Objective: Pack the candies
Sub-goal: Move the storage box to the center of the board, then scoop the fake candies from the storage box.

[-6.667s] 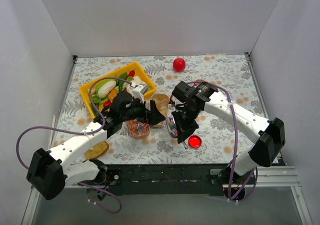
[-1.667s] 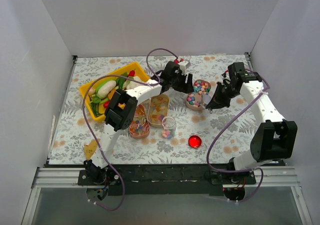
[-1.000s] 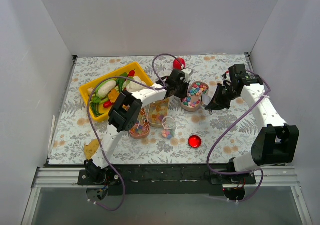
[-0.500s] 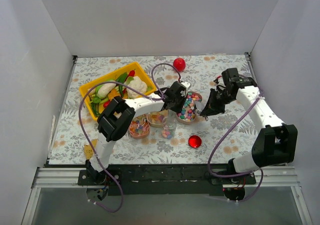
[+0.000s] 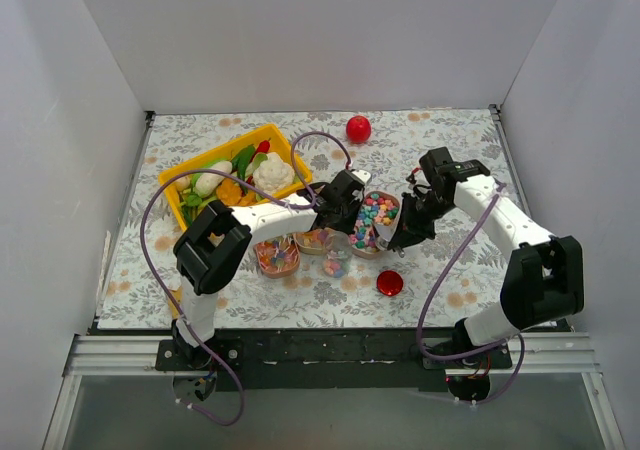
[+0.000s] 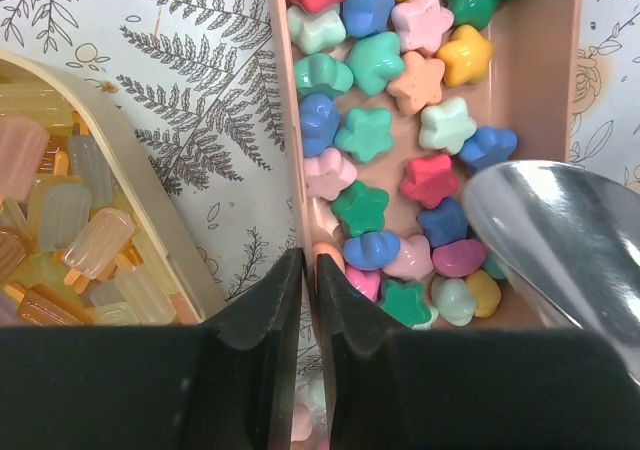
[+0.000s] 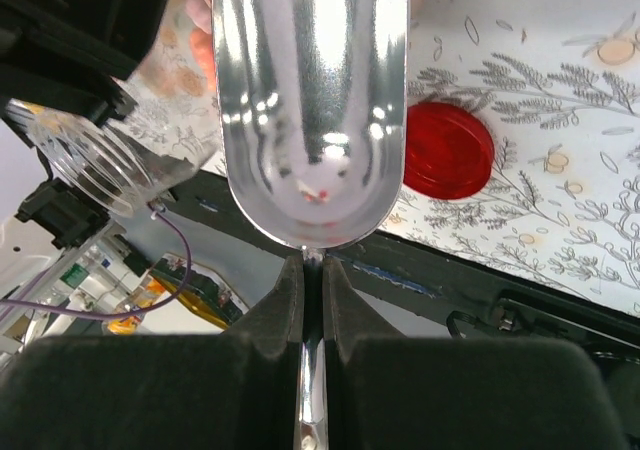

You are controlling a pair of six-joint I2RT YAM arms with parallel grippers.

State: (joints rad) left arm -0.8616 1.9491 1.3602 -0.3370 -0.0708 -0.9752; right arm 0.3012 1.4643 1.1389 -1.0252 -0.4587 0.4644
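The candies (image 6: 400,120) are small star and heart shapes in many colours, filling a pink tray (image 5: 372,220). My left gripper (image 6: 308,270) is shut on that tray's left wall (image 6: 290,150); from above the left gripper (image 5: 348,208) sits at the tray's left side. My right gripper (image 7: 312,270) is shut on the handle of a metal scoop (image 7: 312,100), whose bowl is empty. The scoop (image 6: 560,240) hangs over the tray's right near corner. From above, the right gripper (image 5: 405,230) is just right of the tray.
A beige tray of popsicle-shaped sweets (image 6: 60,240) lies left of the pink one. A clear jar (image 5: 335,266), a round bowl of sweets (image 5: 277,257) and a red lid (image 5: 389,283) sit nearer the arms. Yellow vegetable tray (image 5: 172,192) at back left, red ball (image 5: 358,128) behind.
The pink tray has come nearer and to the left in my left gripper, ending beside the beige tray. My right arm with the scoop followed leftward to the tray's edge.
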